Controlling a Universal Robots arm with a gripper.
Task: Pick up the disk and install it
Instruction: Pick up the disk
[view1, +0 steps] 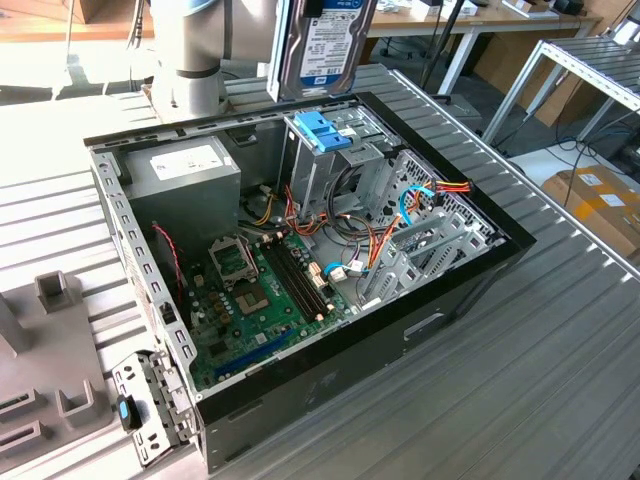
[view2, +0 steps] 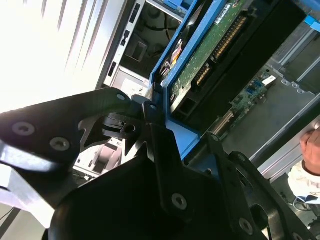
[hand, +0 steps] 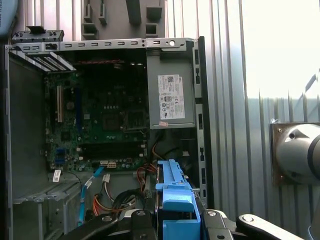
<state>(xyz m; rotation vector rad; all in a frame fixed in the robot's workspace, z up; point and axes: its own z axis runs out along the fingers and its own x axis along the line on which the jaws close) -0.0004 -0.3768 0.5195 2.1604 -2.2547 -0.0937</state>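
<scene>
The end effector (view2: 150, 107) is clamped on the blue-railed edge of the disk (view1: 322, 45). It holds the disk upright in the air over the open computer case (view1: 470, 270) on the worktop (view1: 520, 400). In the exterior view, the disk sits above the blue handle (view1: 322, 130) of the drive cage.

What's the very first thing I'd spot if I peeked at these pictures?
The disk, framed by blue rails, hangs in the black end effector above the open computer case, at the top of the exterior view. Below it sit a bright blue handle on a metal cage and the green motherboard on the case's floor.
</scene>
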